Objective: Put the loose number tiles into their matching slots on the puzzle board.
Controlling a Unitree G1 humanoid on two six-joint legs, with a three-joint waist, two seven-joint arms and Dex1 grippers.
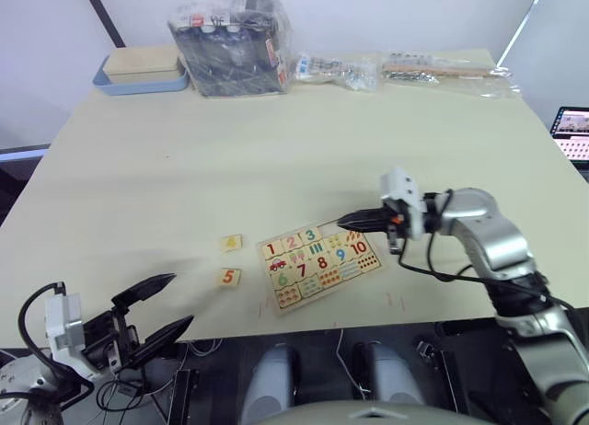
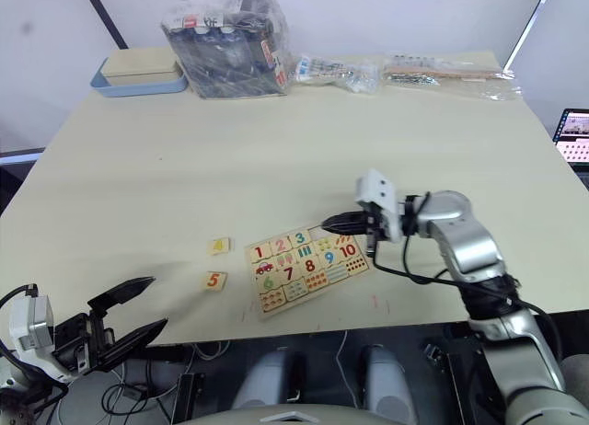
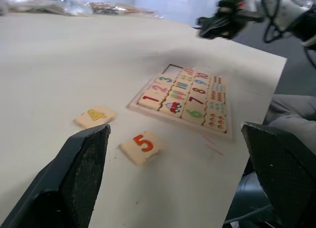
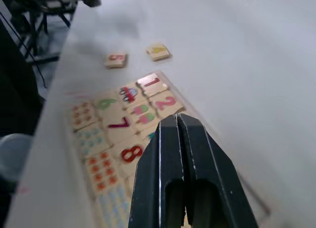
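Tiles 4 [image 1: 230, 243], 5 [image 1: 226, 278] loose beside puzzle board [image 1: 317, 265].

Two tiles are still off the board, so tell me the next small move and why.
Probably bring the left hand forward over the 5 tile and grasp it. That hand is open and nearest to it, the 4 tile lies just beyond, and the board has 1, 2 and 3 seated. The right hand is shut over the board's far corner.
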